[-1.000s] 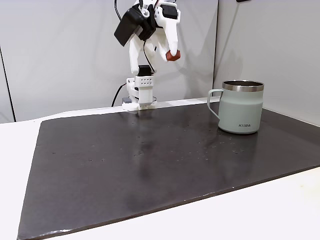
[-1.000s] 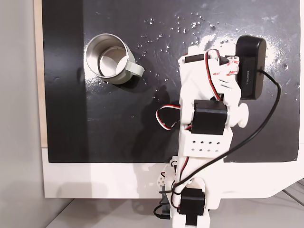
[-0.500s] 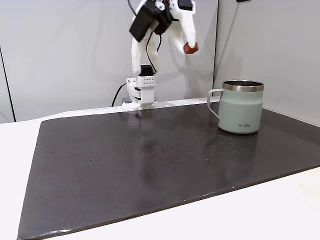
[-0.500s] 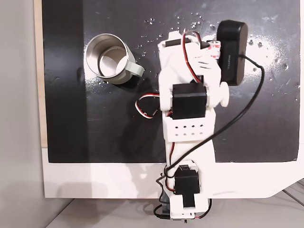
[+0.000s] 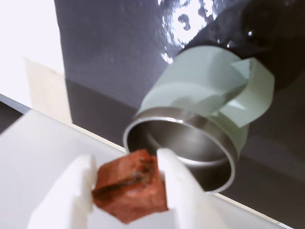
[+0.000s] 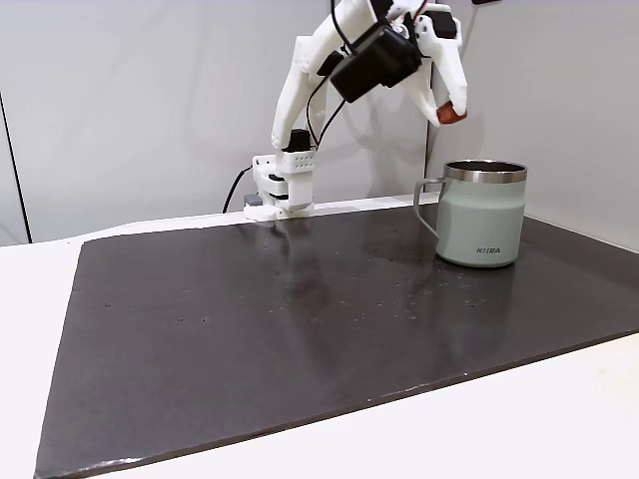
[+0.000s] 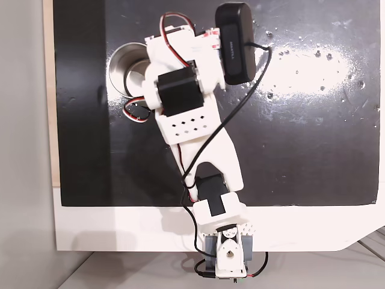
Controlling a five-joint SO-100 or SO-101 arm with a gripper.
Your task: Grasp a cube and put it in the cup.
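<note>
Up in the air, the gripper (image 6: 450, 112) is clamped on the cube (image 5: 129, 184), hanging just above and beside the cup (image 6: 481, 226) standing on the dark mat (image 6: 300, 329)

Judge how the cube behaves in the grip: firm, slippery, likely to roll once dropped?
The cube looks stiff: pinched between both fingers, it keeps its shape. Its surface looks matte and rough, so probably not slippery. Held high by the gripper, it seems light; flat faces suggest it would settle in the cup rather than roll.
</note>
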